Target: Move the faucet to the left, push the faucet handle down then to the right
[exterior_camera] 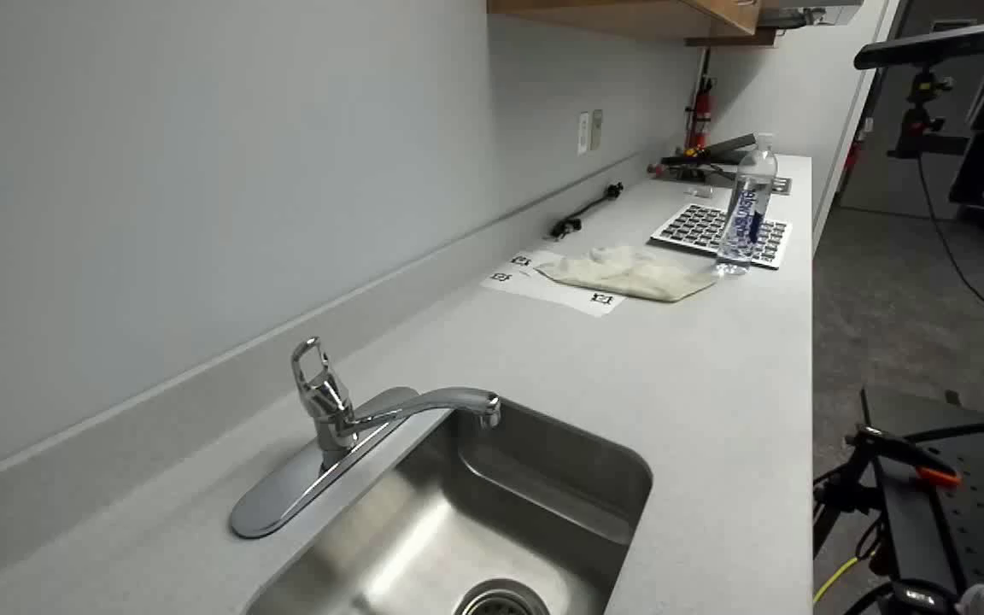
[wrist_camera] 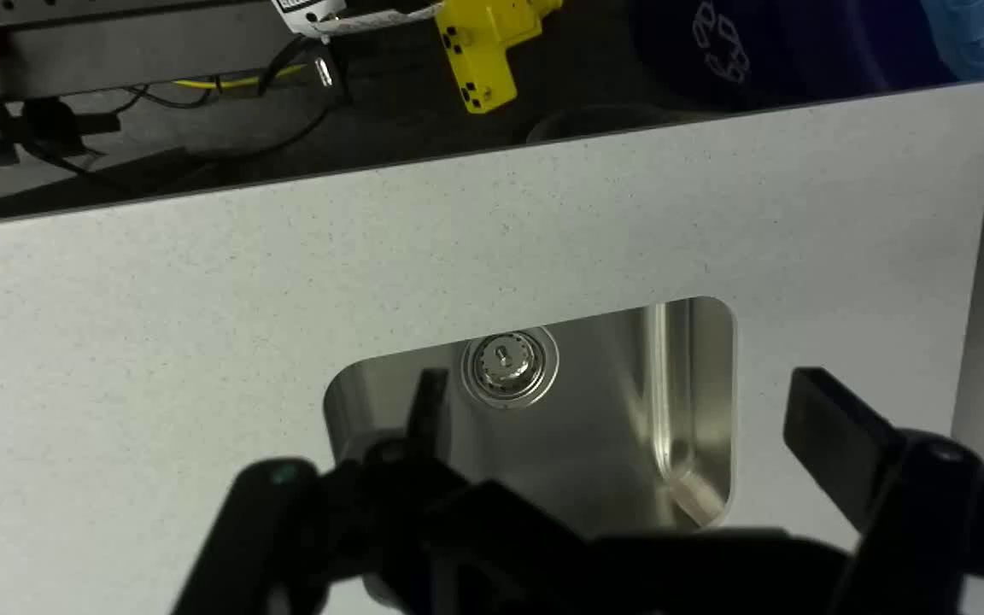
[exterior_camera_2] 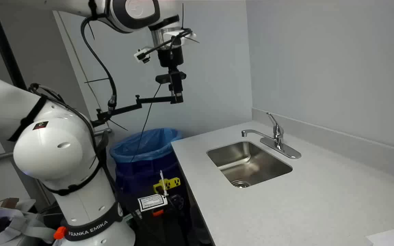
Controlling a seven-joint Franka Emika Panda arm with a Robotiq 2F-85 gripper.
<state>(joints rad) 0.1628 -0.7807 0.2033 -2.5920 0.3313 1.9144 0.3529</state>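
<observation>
The silver faucet point(exterior_camera: 336, 431) stands on its oval base plate behind the sink point(exterior_camera: 424, 559); the faucet also shows in an exterior view point(exterior_camera_2: 278, 135). Its long curved spout reaches out near a corner of the sink. The faucet handle point(exterior_camera: 304, 376) sits on the body and tilts upward; the handle also shows in an exterior view point(exterior_camera_2: 272, 119). My gripper point(wrist_camera: 616, 401) is wide open and empty above the sink. In an exterior view the gripper point(exterior_camera_2: 175, 82) hangs well above the counter, apart from the faucet. The faucet does not show in the wrist view.
A water bottle point(exterior_camera: 746, 209), a cloth point(exterior_camera: 629, 275), a marked paper point(exterior_camera: 543, 295) and a patterned board point(exterior_camera: 774, 243) lie along the grey counter point(exterior_camera: 697, 359). A wall with a backsplash runs behind the faucet. A blue bin point(exterior_camera_2: 145, 147) stands beyond the counter's end.
</observation>
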